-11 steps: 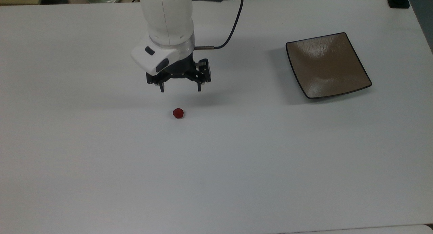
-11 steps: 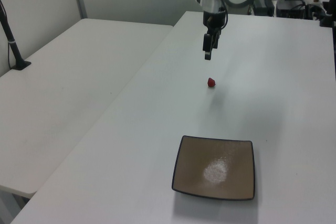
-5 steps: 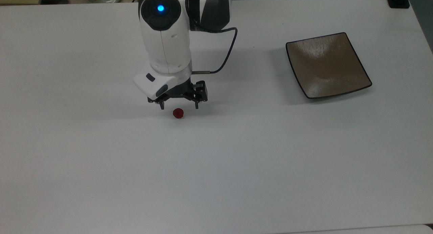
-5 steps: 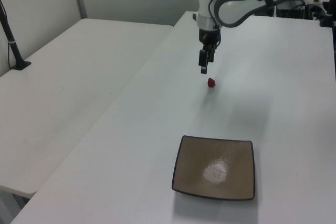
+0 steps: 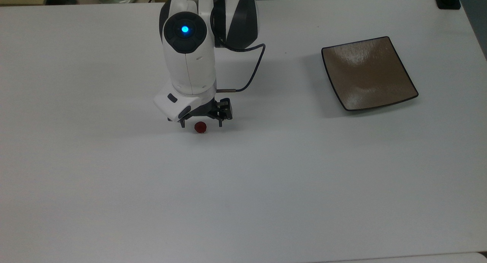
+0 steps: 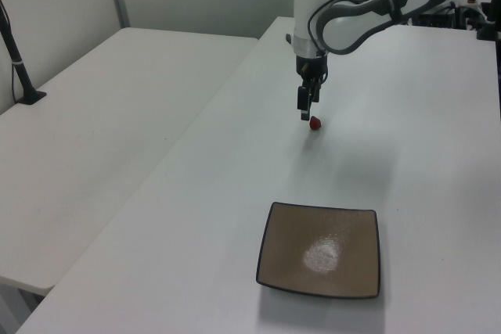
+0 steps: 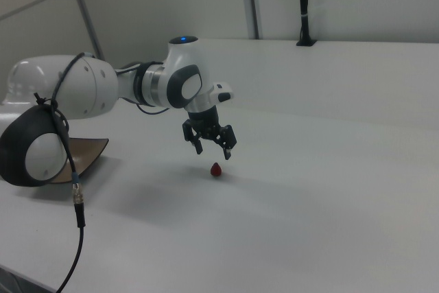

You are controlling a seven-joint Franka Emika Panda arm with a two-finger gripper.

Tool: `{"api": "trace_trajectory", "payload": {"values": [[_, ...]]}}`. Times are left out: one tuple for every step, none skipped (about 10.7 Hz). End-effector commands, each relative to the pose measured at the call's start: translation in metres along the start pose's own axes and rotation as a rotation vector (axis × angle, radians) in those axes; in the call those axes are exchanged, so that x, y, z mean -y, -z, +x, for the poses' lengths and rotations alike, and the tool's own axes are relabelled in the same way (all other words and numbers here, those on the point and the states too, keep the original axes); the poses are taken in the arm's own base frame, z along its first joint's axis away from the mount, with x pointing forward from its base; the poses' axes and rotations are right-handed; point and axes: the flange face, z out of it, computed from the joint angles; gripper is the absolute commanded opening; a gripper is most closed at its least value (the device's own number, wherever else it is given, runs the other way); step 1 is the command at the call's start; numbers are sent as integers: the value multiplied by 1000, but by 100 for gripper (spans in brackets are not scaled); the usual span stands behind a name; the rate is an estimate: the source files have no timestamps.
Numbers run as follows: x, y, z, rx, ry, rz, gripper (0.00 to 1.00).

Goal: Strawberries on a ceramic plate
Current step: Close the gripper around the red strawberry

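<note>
Pincer [image 5: 201, 125] open, fingers spread either side of the strawberry [image 5: 200, 127], hanging just above it. Berry small, dark red, rounded, lying on matte white table [image 5: 243, 187]; its pointing unclear. Ceramic plate [image 5: 368, 72] at 3 o'clock in the top view, well apart: square, glossy brown, black-rimmed.

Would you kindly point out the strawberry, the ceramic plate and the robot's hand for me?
strawberry [image 5: 200, 127], top view, middle of the red berry.
ceramic plate [image 5: 395, 64], top view, bare brown surface near its right edge.
hand [image 7: 212, 151], right view, midway between its open fingertips.
</note>
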Motion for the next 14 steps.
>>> {"api": "trace_trajectory", "payload": {"values": [[0, -18, 4, -37, 29, -15, 100], [-1, -18, 4, -37, 48, -17, 95], [-1, -22, 1, -24, 69, -17, 89], [0, -26, -2, -13, 90, -16, 83], [-1, -28, -3, -7, 109, -17, 73], [0, -29, -3, -3, 138, -26, 64], [0, -31, -5, 3, 147, -29, 58], [-1, -33, -7, 12, 158, -39, 55], [0, -35, -7, 17, 166, -40, 52], [0, -34, -9, 18, 166, -41, 48], [0, -34, -10, 29, 166, -40, 45], [1, -36, -12, 52, 174, -46, 42], [1, -36, -13, 62, 176, -51, 41], [1, -36, -14, 64, 176, -51, 35]]}}
